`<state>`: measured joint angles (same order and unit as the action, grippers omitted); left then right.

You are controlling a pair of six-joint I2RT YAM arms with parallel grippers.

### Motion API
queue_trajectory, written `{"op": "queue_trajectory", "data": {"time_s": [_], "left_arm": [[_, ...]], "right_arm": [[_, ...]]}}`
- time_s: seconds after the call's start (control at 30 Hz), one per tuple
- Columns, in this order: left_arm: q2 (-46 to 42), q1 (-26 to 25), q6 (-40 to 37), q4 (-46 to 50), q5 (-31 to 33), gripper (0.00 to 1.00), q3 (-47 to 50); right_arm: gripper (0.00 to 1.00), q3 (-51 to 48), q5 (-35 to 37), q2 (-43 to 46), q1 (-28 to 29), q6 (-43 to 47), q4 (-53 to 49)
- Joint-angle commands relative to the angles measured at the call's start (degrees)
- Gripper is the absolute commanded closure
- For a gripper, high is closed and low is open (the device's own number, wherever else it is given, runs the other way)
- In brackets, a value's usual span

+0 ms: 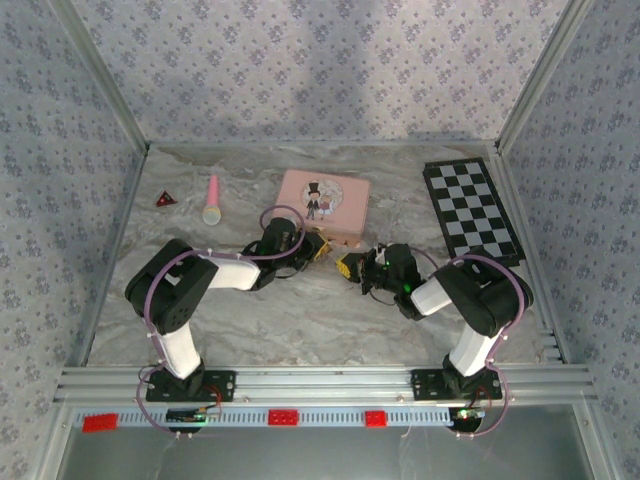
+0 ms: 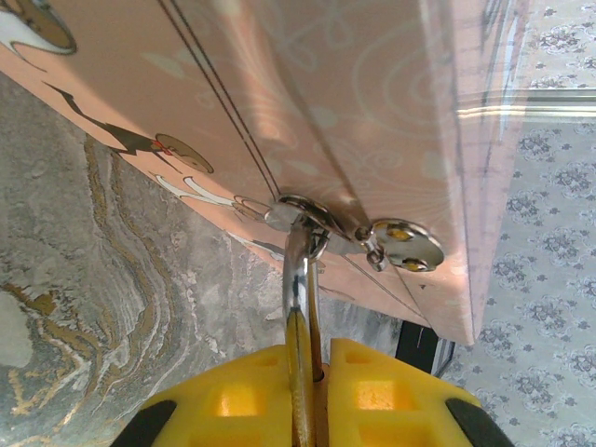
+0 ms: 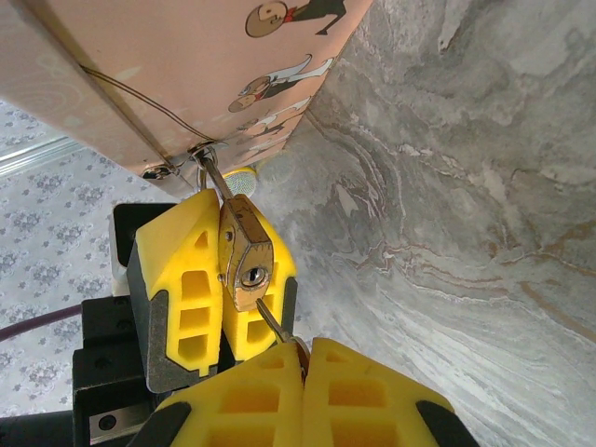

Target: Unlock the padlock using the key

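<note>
The small brass padlock (image 3: 244, 256) hangs by its silvery shackle (image 2: 296, 270) from the hasp of the pink tin (image 1: 322, 205). My left gripper (image 2: 312, 358) is shut on the padlock body, with its yellow fingers (image 3: 182, 270) on either side. The keyhole faces my right gripper (image 3: 303, 358), which is shut on the slim key (image 3: 275, 324). The key's tip touches the padlock's bottom face just below the keyhole and is not inside it. In the top view, both grippers (image 1: 320, 248) (image 1: 346, 268) meet at the tin's near edge.
A pink stick with a pale round end (image 1: 212, 200) and a small red triangle (image 1: 165, 199) lie at the back left. A checkerboard (image 1: 472, 210) lies at the back right. Patterned walls with metal rails enclose the marbled table (image 1: 300, 320).
</note>
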<state>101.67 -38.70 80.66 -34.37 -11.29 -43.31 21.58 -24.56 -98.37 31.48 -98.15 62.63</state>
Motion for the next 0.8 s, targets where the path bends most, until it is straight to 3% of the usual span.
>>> {"op": "queue_trajectory", "data": {"time_s": [0.0, 0.77], "left_arm": [[-2.53, -0.32, -0.44, -6.16, -0.15, 0.9, -0.64], [-3.45, -1.85, -0.15, -6.03, 0.36, 0.91, -0.02]], "right_arm": [[1.0, 0.95, -0.82, -0.6, -0.35, -0.29, 1.18], [1.0, 0.89, -0.67, -2.57, -0.54, -0.79, 3.59]]}}
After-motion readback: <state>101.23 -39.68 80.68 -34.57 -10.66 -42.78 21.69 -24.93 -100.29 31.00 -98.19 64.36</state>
